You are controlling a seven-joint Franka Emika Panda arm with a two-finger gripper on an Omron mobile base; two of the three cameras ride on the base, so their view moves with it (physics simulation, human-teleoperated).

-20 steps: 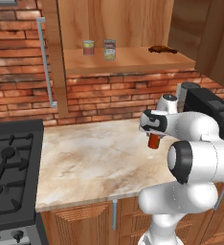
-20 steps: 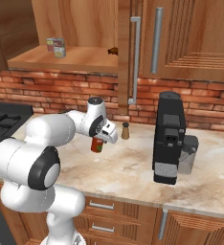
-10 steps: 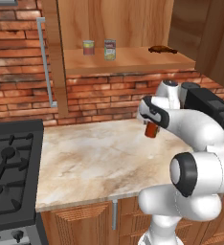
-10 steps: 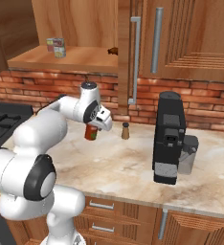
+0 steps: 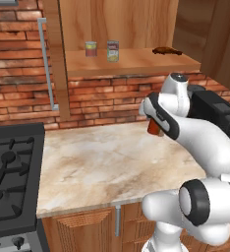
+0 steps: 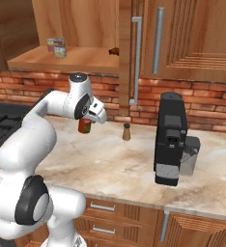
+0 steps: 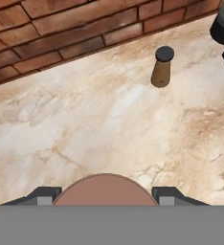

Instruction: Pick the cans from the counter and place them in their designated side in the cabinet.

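Observation:
My gripper [image 5: 154, 126] is shut on the dark red can [image 5: 153, 129] with a green patch, which hangs upright above the counter [image 5: 97, 167] near the brick back wall. From the right the held can [image 6: 84, 126] is below the cabinet [image 6: 76, 59] shelf. In the hand view the can's round top [image 7: 104, 190] sits between the fingertips [image 7: 44, 195]. The silvery can [image 5: 113, 50] with the red-and-yellow label stands on the cabinet shelf [image 5: 136, 61].
A greenish-topped can [image 5: 91, 48] stands left of the silvery one, and a small brown object [image 5: 165, 49] lies at the shelf's right. On the counter are a brown shaker [image 6: 127, 131] and a black coffee machine [image 6: 170, 137]. The black stove [image 5: 9, 172] is at the left.
The arm has lifted the dark red can higher and carried it a little left, closer to the back wall under the shelf.

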